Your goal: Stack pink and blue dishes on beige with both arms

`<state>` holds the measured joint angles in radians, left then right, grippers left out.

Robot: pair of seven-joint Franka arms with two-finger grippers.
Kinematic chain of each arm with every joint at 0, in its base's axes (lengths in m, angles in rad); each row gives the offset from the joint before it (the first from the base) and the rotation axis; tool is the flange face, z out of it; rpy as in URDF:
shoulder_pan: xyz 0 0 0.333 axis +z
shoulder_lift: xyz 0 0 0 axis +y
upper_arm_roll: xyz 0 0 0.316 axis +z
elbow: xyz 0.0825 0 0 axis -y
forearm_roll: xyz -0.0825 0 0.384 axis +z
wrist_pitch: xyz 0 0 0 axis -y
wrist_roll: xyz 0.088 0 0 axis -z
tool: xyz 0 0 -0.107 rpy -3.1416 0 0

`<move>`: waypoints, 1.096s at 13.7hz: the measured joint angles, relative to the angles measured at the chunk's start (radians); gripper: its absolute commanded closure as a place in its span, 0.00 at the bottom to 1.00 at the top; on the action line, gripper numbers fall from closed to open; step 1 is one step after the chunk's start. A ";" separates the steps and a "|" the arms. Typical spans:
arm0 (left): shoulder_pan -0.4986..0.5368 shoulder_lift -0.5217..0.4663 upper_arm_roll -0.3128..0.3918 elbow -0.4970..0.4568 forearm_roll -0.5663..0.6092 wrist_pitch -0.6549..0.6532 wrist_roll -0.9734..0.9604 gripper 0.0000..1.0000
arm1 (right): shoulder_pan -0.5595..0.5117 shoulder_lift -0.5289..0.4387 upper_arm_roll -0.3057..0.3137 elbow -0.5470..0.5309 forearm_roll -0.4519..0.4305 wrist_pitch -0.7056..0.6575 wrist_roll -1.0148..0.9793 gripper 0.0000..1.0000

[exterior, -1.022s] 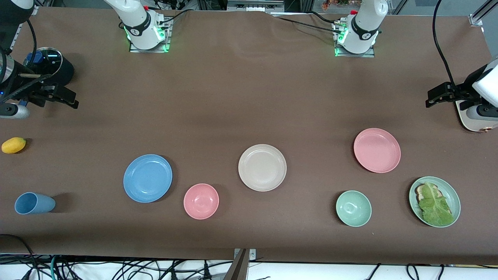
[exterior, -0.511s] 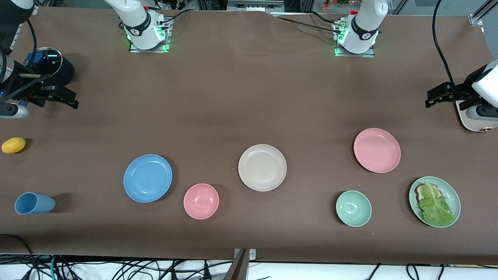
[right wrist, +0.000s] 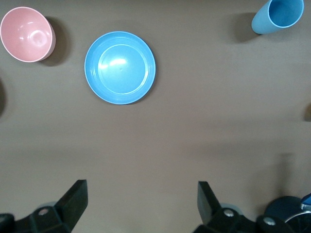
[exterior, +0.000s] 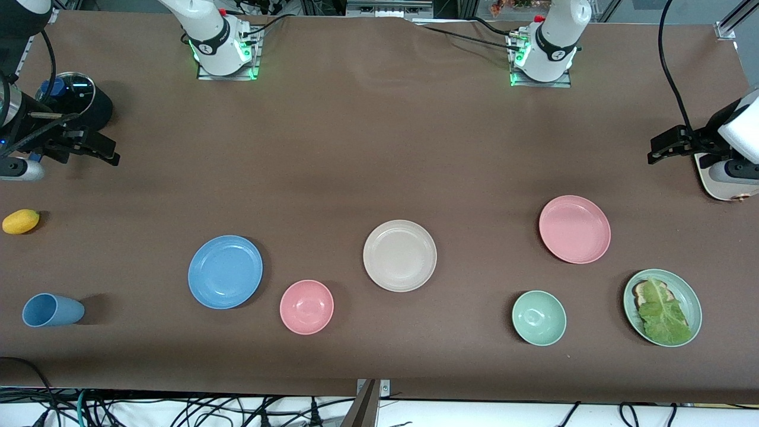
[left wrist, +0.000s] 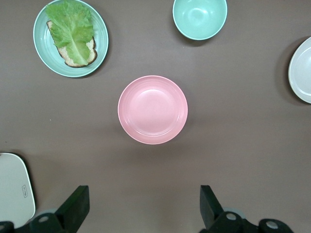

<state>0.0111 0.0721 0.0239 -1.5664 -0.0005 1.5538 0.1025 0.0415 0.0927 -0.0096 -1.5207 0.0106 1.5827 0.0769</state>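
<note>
The pink plate (exterior: 574, 229) is lying flat on the counter (exterior: 379, 148) toward the left arm's end, the blue plate (exterior: 225, 271) is lying flat toward the right arm's end, and the beige plate (exterior: 399, 255) is sitting between them, well apart from both. You are looking at what are probably light, stiff, smooth plates; they are likely to slide if nudged, and the only place to take hold is the thin raised rim, one finger inside and one under the outer lip. Nothing is stacked yet.

The left claw (left wrist: 141, 208) is hanging with its fingers spread wide, high over bare counter toward the left arm's end, near the pink plate, and it is carrying nothing. The right claw (right wrist: 141, 206) is likewise spread and empty, high over the counter at the right arm's end, near a black pot (exterior: 77, 107).

Around the pink plate, you are getting open room on the edge facing the bases; a green bowl (exterior: 539, 318) and a green plate with lettuce and bread (exterior: 662, 307) are lying nearer the front camera, apart from it. A small pink bowl (exterior: 306, 306) is sitting just beside the blue plate, so the rim away from it looks the safer grip. A blue cup (exterior: 52, 310) on its side and a yellow fruit (exterior: 21, 221) are lying well clear. The stretch between each plate and the beige one is looking open.
</note>
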 measured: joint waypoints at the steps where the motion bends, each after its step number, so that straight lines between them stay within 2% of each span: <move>1: 0.000 0.000 0.000 0.000 0.000 0.000 0.000 0.00 | 0.000 0.000 0.000 0.000 0.000 0.000 0.000 0.00; 11: 0.015 0.010 0.013 0.000 0.001 0.000 -0.001 0.00 | 0.000 0.000 0.000 0.000 0.000 0.001 0.000 0.00; 13: 0.034 0.046 0.016 -0.006 0.001 -0.001 -0.001 0.00 | 0.000 0.000 0.000 0.000 0.000 0.008 0.001 0.00; 15: 0.041 0.140 0.016 -0.013 0.001 0.002 -0.001 0.00 | 0.000 0.008 -0.001 -0.001 0.000 0.032 0.000 0.00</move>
<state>0.0525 0.2122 0.0404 -1.5794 0.0005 1.5557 0.1019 0.0411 0.1008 -0.0104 -1.5222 0.0107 1.6148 0.0770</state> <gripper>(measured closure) 0.000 0.000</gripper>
